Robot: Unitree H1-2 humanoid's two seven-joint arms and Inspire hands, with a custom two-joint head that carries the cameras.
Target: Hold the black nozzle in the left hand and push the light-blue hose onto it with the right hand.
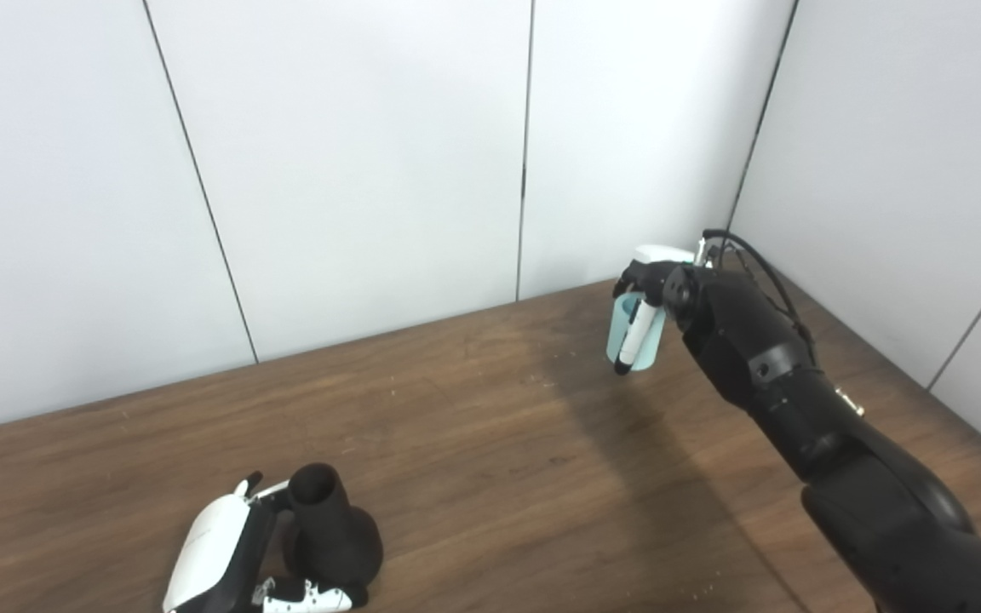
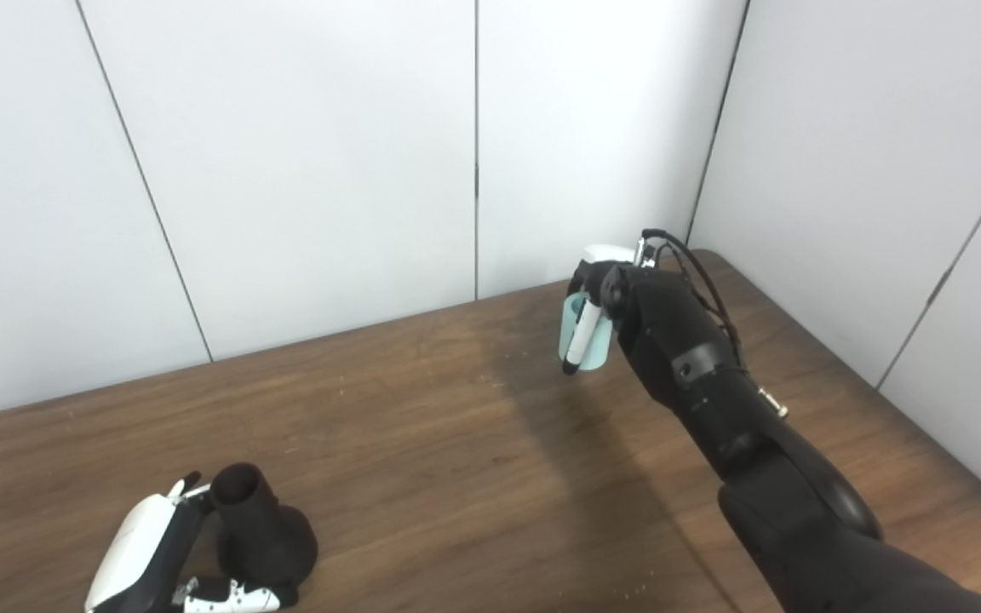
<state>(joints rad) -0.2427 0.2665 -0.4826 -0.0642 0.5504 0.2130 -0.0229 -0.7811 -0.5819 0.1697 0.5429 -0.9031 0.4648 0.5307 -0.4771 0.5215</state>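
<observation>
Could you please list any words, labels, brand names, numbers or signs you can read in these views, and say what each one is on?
None: no readable text shows in either view.
The black nozzle, the light-blue hose, the left hand, the right hand, the wooden table and the white wall panels bear no legible marking.

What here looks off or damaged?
Nothing stands out. The black nozzle stands upright on the table in the left hand. The right hand grips the light-blue hose far off near the back corner. No spill or damage shows.
</observation>
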